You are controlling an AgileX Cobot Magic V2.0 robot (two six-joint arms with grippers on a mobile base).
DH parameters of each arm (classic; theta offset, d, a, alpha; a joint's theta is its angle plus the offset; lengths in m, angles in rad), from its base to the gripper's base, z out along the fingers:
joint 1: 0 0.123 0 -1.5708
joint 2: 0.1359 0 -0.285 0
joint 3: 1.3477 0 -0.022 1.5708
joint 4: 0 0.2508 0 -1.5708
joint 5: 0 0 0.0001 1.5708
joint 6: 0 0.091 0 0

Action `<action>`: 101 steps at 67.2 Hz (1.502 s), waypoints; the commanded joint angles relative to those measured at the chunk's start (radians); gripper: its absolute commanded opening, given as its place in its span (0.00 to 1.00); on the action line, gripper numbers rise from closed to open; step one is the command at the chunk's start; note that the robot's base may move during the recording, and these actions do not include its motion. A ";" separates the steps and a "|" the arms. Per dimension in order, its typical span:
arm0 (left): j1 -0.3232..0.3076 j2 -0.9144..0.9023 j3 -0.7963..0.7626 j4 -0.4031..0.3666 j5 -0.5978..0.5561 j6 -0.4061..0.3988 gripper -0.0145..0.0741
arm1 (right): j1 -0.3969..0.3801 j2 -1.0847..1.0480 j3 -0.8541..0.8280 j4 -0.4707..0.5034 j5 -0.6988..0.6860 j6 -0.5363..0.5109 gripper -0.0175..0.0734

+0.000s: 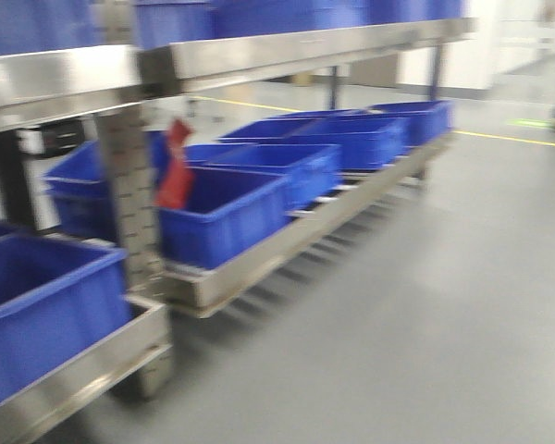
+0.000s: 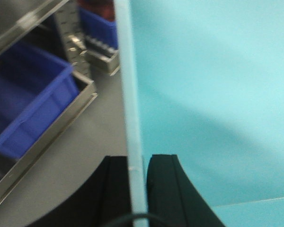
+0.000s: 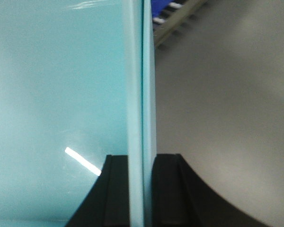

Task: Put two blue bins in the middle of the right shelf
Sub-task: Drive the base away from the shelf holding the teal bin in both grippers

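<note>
A pale cyan-blue bin [image 2: 217, 94] fills the right of the left wrist view. My left gripper [image 2: 137, 165] is shut on its thin upright rim [image 2: 130, 94], one black finger [image 2: 116, 189] on each side. In the right wrist view the same pale cyan plastic [image 3: 57, 94] fills the left. My right gripper [image 3: 141, 163] is shut on the wall edge [image 3: 139, 71], which shows two layers side by side. Neither gripper nor the pale bins show in the front view. I cannot tell which rack is the right shelf.
Steel shelving [image 1: 287, 236] runs along the left of the front view, its low tier holding several royal blue bins [image 1: 227, 217]. A steel post [image 1: 129, 185] carries a red tag [image 1: 176, 166]. Grey floor [image 1: 425, 305] lies to the right. Another royal blue bin [image 2: 28, 99] sits on a low steel tier.
</note>
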 commanded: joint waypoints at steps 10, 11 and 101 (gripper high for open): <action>-0.003 -0.017 -0.016 0.002 -0.061 0.007 0.04 | 0.001 -0.025 -0.020 -0.010 -0.088 -0.004 0.01; -0.003 -0.017 -0.016 0.002 -0.061 0.007 0.04 | 0.001 -0.025 -0.020 -0.010 -0.088 -0.004 0.01; -0.003 -0.017 -0.016 0.002 -0.061 0.007 0.04 | 0.001 -0.025 -0.020 -0.010 -0.088 -0.004 0.01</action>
